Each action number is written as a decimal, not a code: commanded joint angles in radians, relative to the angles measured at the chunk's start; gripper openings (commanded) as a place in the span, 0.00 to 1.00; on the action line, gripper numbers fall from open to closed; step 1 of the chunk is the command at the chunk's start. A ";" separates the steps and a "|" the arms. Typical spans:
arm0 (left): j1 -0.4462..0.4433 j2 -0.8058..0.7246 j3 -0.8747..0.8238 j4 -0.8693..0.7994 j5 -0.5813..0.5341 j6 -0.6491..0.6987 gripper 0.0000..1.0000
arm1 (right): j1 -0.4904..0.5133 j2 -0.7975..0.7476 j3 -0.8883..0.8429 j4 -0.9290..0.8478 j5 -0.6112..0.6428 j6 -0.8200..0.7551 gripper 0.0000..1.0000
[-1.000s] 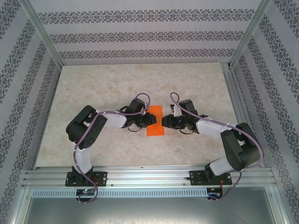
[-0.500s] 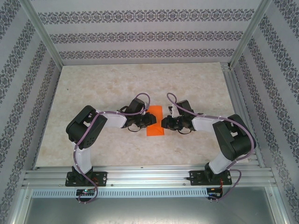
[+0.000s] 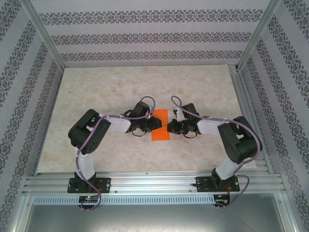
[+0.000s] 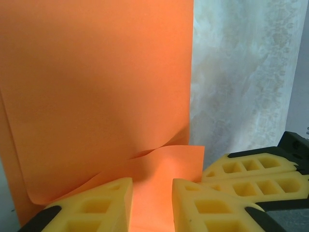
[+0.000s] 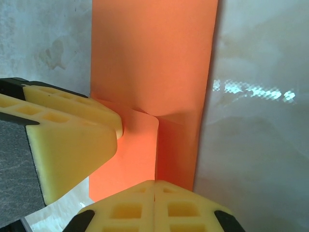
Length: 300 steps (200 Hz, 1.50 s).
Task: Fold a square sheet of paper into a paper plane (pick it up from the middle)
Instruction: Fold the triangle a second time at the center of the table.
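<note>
Item: one sheet of paper (image 3: 161, 125), bright orange, plain, folded over into a narrow oblong, lying on the marbled table (image 3: 106, 87). Location: directly between my two pincers, which face each other across it. My left pincer (image 3: 155, 123) is at one long side and my right pincer (image 3: 170, 127) at the other, both meeting it about halfway along. Condition of sheet: the lower layer lies flat and runs away ahead of both sets of fingertips. An upper flap is lifted and curled just beyond them. Left pincer: narrow. Its two yellow fingers (image 4: 91, 208) stand a small gap apart over the near edge of the sheet, with orange paper showing in the gap and the curled flap rising just ahead of the tips. I cannot tell whether these fingers press on the paper. The tips of my right pincer show just beside them, at the corner of the flap. Right pincer: closed. Its yellow pads (image 5: 125, 210) meet with no gap, and the free edge of the lifted flap runs straight into the seam between them, so this pincer grips the sheet by that edge. One finger (image 5: 72, 145) of my left pincer sits close alongside, its tip against the same flap.
</note>
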 commanded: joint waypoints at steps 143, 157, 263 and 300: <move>-0.018 -0.047 -0.018 0.094 0.035 -0.001 0.32 | -0.004 0.042 0.028 0.016 0.009 -0.021 0.07; -0.019 -0.034 -0.015 0.096 0.035 -0.005 0.32 | -0.004 0.041 0.031 0.012 0.009 -0.023 0.07; -0.019 0.024 -0.022 0.092 0.009 -0.016 0.30 | -0.009 0.034 0.032 0.000 0.015 -0.026 0.09; -0.019 0.035 -0.030 0.100 -0.003 -0.023 0.30 | -0.012 -0.012 0.041 -0.030 0.037 -0.024 0.17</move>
